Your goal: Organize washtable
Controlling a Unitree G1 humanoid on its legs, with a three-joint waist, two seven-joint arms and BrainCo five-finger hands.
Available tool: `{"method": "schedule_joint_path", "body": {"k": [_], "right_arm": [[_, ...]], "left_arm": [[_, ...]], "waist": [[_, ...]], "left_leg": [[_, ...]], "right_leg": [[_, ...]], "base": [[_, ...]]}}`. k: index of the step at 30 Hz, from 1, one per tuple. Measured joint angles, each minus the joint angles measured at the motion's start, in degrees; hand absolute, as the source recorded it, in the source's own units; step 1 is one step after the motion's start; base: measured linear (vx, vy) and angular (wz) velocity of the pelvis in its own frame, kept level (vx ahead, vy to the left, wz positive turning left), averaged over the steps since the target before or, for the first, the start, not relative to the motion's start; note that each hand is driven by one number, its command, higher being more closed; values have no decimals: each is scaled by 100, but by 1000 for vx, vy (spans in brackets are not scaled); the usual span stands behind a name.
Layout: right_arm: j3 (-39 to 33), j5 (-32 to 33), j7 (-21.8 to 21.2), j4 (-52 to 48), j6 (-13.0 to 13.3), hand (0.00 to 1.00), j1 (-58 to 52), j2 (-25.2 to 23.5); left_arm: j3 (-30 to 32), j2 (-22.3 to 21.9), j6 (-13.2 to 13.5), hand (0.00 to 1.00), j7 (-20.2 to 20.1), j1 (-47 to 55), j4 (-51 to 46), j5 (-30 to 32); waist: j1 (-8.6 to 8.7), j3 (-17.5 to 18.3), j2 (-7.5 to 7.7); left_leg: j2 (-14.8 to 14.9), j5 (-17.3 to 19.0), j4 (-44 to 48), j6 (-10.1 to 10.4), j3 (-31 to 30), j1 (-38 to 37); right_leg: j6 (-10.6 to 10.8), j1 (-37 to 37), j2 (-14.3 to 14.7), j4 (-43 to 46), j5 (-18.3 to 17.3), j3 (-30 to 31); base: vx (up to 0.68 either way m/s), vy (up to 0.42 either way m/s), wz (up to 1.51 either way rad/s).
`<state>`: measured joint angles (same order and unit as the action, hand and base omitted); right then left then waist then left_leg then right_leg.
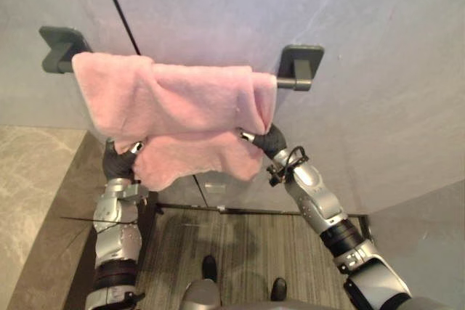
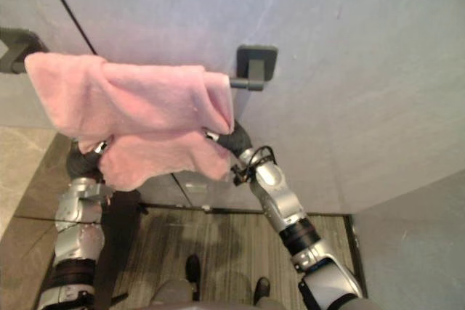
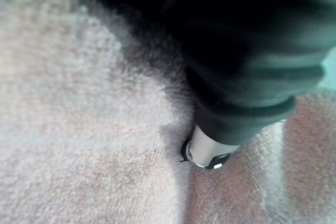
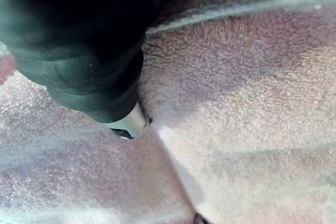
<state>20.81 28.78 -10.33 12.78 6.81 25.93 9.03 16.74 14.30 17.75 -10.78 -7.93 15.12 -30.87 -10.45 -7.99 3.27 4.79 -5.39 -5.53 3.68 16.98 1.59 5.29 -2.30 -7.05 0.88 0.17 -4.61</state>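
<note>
A pink towel (image 1: 174, 107) hangs folded over a dark bar on the grey wall, between a left bracket (image 1: 59, 47) and a right bracket (image 1: 300, 63). My left hand (image 1: 120, 159) reaches up into the towel's lower left edge; its dark cover (image 3: 252, 66) is pressed against the cloth (image 3: 79, 129). At the towel's lower right corner my right hand (image 1: 267, 139) is closed on the fabric, with its dark cover (image 4: 79, 40) lying against the pink pile (image 4: 236, 103). A silver fingertip shows on each hand.
A beige stone counter (image 1: 36, 194) runs along the left. The grey wall (image 1: 378, 70) stands right behind the bar. Below lies a wood-patterned floor (image 1: 247, 245). A short bare length of the bar (image 1: 287, 83) shows right of the towel.
</note>
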Motion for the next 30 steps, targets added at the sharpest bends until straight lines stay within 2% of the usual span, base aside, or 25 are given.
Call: {"method": "schedule_joint_path", "body": {"k": [9, 17, 30], "right_arm": [[212, -6, 3, 43, -12, 100, 280, -2], [228, -19, 2, 42, -14, 100, 356, -13], [228, -37, 2, 42, -20, 100, 393, -71]], "left_arm": [[211, 3, 1, 100, 125, -120, -4, -9], [237, 3, 1, 100, 228, -202, -38, -10], [313, 3, 1, 100, 253, -138, -240, -8]], "waist": [[-39, 0, -1], [-156, -1, -1], [-148, -3, -3]], "left_leg": [[8, 0, 0, 0, 5, 5], [4, -23, 1, -29, -34, 107], [4, -23, 0, -29, -34, 110]], "right_leg": [[0, -5, 6, -2, 0, 1], [-2, -95, 4, 10, 2, -26], [-2, -98, 4, 10, 2, -28]], "base": [[0, 0, 0], [0, 1, 2], [0, 0, 0]]}}
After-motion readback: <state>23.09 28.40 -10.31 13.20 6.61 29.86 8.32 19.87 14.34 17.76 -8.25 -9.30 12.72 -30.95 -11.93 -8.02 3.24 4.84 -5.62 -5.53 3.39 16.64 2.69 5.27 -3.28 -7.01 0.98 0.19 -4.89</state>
